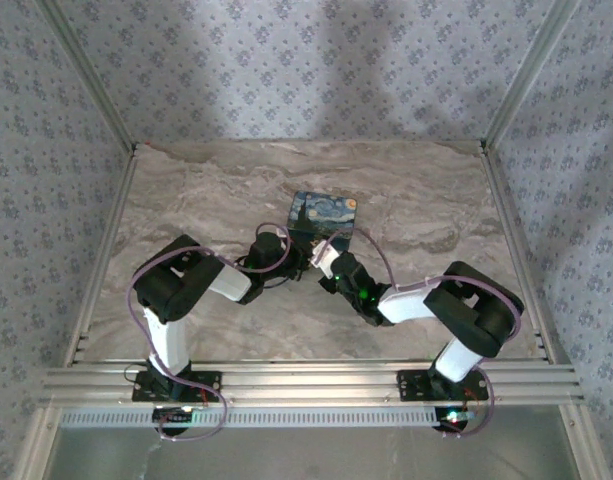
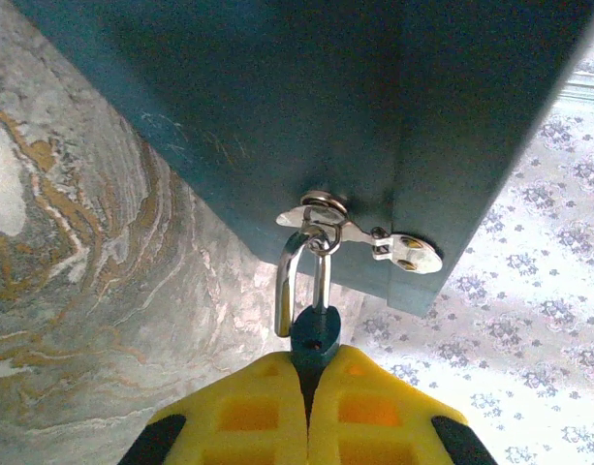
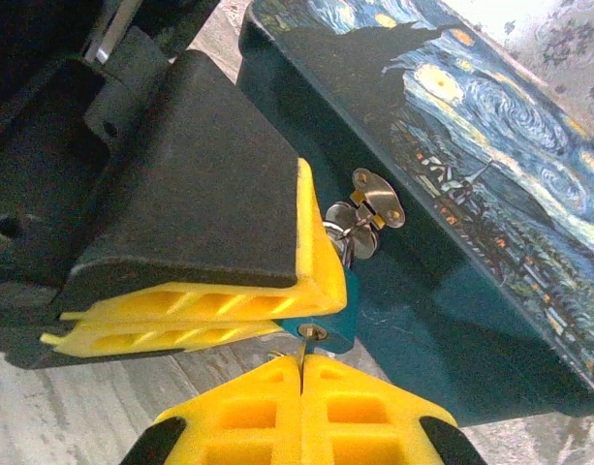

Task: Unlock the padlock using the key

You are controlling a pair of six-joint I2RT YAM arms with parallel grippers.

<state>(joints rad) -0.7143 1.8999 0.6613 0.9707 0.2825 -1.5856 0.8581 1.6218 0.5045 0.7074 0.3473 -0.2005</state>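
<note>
Right wrist | your L gripper (image 3: 316,312) pinches padlock (image 3: 347,308), hung on box (image 3: 452,320) hasp (image 3: 369,208) | your R gripper (image 3: 303,378) pinches key (image 3: 303,348) just under padlock

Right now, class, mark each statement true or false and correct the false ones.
1. The left end effector is shut on the small teal padlock. True.
2. The padlock's silver shackle hangs clear of the teal box. False: it is hooked through the metal hasp on that box.
3. The right end effector is wide open. False: it is shut on the thin metal key at the padlock's underside.
4. The box lid bears a night-sky painting with yellow swirls. True.
</note>
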